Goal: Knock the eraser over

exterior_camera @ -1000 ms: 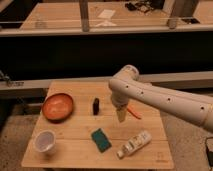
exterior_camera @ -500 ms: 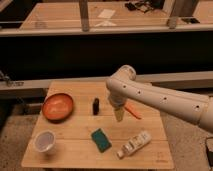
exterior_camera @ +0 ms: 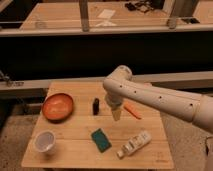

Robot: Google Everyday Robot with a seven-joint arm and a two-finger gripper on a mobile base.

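- Risk: the claw (exterior_camera: 116, 114) hangs just beside the eraser (exterior_camera: 95, 106), on the side away from the orange bowl (exterior_camera: 57, 106). A sweep set too high passes over the eraser; a sweep away from it strikes the orange marker (exterior_camera: 132, 110).
- Eraser: upright on the bench (exterior_camera: 75, 127).
- Claw: appears to hold and touch nothing; its opening cannot be told.

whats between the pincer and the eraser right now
Nothing: the camera view shows only bare tabletop between the standing eraser and the pincer, which hangs beside it, toward the orange marker.
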